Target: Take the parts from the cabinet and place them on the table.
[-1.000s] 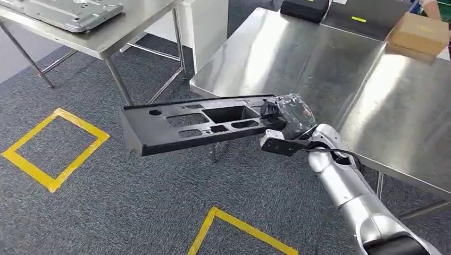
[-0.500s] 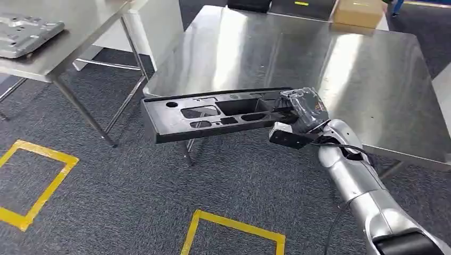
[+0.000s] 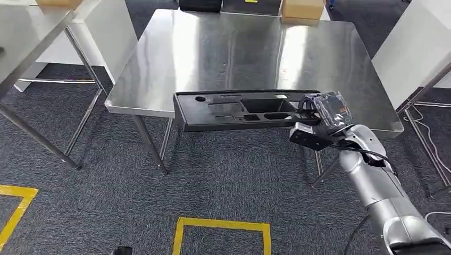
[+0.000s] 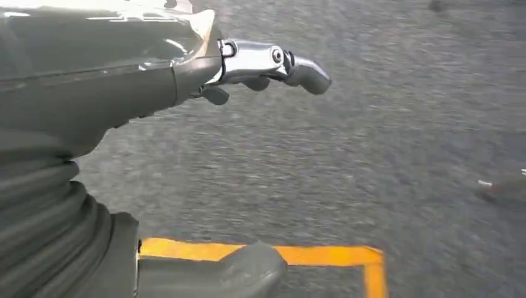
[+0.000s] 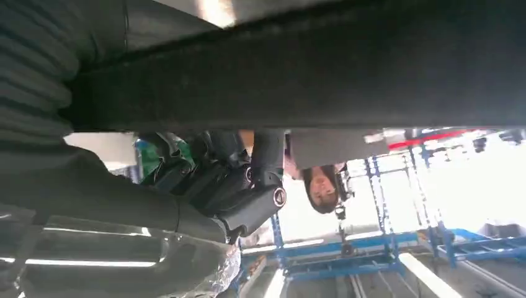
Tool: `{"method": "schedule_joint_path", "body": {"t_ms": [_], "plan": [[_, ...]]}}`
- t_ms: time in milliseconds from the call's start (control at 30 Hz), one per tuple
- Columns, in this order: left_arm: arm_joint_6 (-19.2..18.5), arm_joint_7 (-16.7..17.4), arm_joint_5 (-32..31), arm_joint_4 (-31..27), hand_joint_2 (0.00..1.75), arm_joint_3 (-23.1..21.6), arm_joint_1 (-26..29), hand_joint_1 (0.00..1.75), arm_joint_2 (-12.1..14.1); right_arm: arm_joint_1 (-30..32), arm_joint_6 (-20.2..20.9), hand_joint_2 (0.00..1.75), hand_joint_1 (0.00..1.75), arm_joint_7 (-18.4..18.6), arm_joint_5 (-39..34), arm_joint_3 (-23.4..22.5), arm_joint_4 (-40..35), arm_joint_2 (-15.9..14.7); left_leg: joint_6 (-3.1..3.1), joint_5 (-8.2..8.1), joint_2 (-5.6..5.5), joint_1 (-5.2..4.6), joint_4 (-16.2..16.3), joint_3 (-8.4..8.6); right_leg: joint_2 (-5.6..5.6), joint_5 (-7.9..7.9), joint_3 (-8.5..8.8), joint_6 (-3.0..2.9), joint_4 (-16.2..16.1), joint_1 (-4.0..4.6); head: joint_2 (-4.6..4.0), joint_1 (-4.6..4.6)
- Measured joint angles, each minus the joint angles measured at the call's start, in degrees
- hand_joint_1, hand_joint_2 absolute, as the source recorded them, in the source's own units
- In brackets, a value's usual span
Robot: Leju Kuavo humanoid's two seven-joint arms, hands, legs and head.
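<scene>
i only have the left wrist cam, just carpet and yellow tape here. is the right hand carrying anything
Observer: Yes. The right hand holds a long black part by one end.
Operator: where is the part relative to the table
Observer: It hangs level along the near edge of the steel table, not set down yet.
Operator: anything already on that table
Observer: A cardboard box sits at its far edge.
Operator: anyone around
Observer: The right wrist view shows a person standing beyond the hand.
</scene>
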Motion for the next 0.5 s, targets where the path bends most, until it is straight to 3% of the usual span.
{"method": "schedule_joint_path", "body": {"t_ms": [33, 67, 100, 133, 167, 200, 233, 267, 300, 333, 400, 433, 467, 500], "plan": [[0.0, -0.2, -0.1, 0.0, 1.75, -0.1, -0.1, 0.00, 0.0, -0.5, 0.5, 1.75, 1.62, 0.2, 0.1, 0.0, 0.0, 0.2, 0.05, -0.02, 0.97, -0.07, 0.0, 0.00, -1.00, -2.09, -2.33, -0.09, 4.7, -0.12, 0.00, -0.02], [0.0, -0.2, -0.1, 0.0, 1.75, -0.2, -0.1, 0.00, 0.0, -0.7, 0.7, 1.75, 1.62, 0.3, 0.1, 0.0, 0.0, 0.3, 0.06, -0.04, 1.84, -0.11, 0.0, -0.01, -1.13, -3.84, -4.54, -0.02, 9.4, -0.13, 0.00, -0.02], [0.1, -0.2, -0.2, 0.0, 1.75, -0.2, -0.1, 0.00, 0.0, -0.8, 1.0, 1.75, 1.62, 0.5, 0.1, 0.0, 0.0, 0.3, 0.05, -0.08, 2.63, -0.13, 0.0, -0.07, -1.19, -4.98, -6.33, 0.24, 13.2, -0.22, 0.00, -0.02], [0.1, -0.3, -0.3, 0.0, 1.75, -0.2, -0.1, 0.00, 0.0, -0.8, 1.2, 1.75, 1.62, 0.7, 0.1, 0.0, 0.0, 0.3, 0.01, -0.12, 3.44, -0.13, 0.0, -0.03, -1.30, -4.97, -6.86, 0.68, 14.5, -0.38, 0.00, 0.02], [0.1, -0.3, -0.4, 0.0, 1.75, -0.2, -0.1, 0.00, -0.1, -0.9, 1.3, 1.75, 1.62, 0.7, 0.2, 0.0, 0.0, 0.3, -0.13, -0.23, 4.20, -0.08, 0.0, 0.01, -1.50, -4.14, -5.83, 1.16, 12.7, -0.53, 0.00, 0.02], [-0.1, -0.3, -0.4, 0.0, 1.75, -0.2, -0.2, 0.00, -0.2, -1.0, 1.4, 1.75, 1.62, 0.7, 0.4, 0.0, 0.0, 0.3, -0.35, -0.38, 4.95, 0.01, 0.1, 0.08, -2.05, -2.48, -3.46, 1.78, 8.3, -0.74, 0.00, 0.05], [-0.4, -0.3, -0.4, 0.0, 1.75, -0.3, -0.2, 0.00, -0.2, -1.3, 1.4, 1.75, 1.62, 0.7, 0.7, 0.0, 0.0, 0.2, -0.61, -0.55, 5.62, 0.04, 0.1, 0.22, -3.31, -0.66, -0.56, 2.30, 2.9, -0.87, 0.00, 0.02], [-0.7, -0.3, -0.5, 0.0, 1.75, -0.3, -0.2, 0.00, -0.2, -1.6, 1.3, 1.75, 1.62, 0.7, 0.8, 0.0, 0.0, 0.2, -0.97, -0.77, 6.28, -0.10, 0.2, 0.46, -6.21, 0.74, 2.42, 2.54, -2.2, -0.85, 0.00, 0.04], [-0.9, -0.2, -0.5, 0.0, 1.75, -0.4, -0.2, 0.00, -0.2, -2.1, 1.2, 1.75, 1.62, 0.8, 0.9, 0.0, 0.0, 0.3, -1.55, -1.17, 6.91, -0.75, 0.3, 0.49, -7.42, 0.80, 3.41, 1.79, -3.4, 0.16, 0.00, 0.15], [-1.3, -0.1, -0.6, 0.0, 1.75, -0.4, -0.3, 0.00, -0.2, -2.1, 0.9, 1.75, 1.62, 0.9, 0.9, 0.0, 0.0, 0.2, -1.77, -1.26, 7.47, -1.03, 0.3, 0.73, -6.21, 1.03, 3.19, 0.85, -3.5, 0.14, 0.00, -0.22], [-1.9, 0.3, -0.8, 0.0, 1.75, -0.4, -0.4, 0.00, -0.2, -1.9, 0.3, 1.75, 1.62, 1.4, 1.2, -0.1, 0.0, -0.3, -2.07, -1.45, 8.31, -0.99, -0.1, 1.22, -5.31, 0.81, 2.90, 0.18, -3.3, 0.27, 0.00, -0.35], [-1.9, 0.4, -1.1, 0.0, 1.75, -0.5, -0.6, 0.00, -0.3, -2.0, 0.2, 1.75, 1.62, 1.7, 1.5, -0.1, 0.0, -0.6, -2.48, -1.71, 8.90, -0.80, 0.0, 1.33, -4.76, 0.92, 3.11, -0.54, -3.4, -0.30, 0.00, -0.26], [-1.9, 0.4, -1.2, 0.0, 1.75, -0.6, -0.8, 0.00, -0.2, -2.0, 0.0, 1.75, 1.62, 1.8, 1.8, -0.2, -0.1, -0.6, -3.01, -2.42, 6.57, -0.34, 0.8, 1.09, -4.28, 1.00, 3.23, -0.97, -3.6, -0.92, 0.00, -0.37], [-2.0, 0.7, -1.3, 0.0, 1.75, -0.8, -0.8, 0.00, -0.2, -2.1, -0.2, 1.75, 1.62, 1.9, 2.1, -0.3, -0.3, -0.7, -2.95, -4.19, 3.69, -0.30, 3.1, 0.05, -3.98, 0.96, 3.26, -1.67, -3.5, -0.92, 0.00, -0.43]]}}
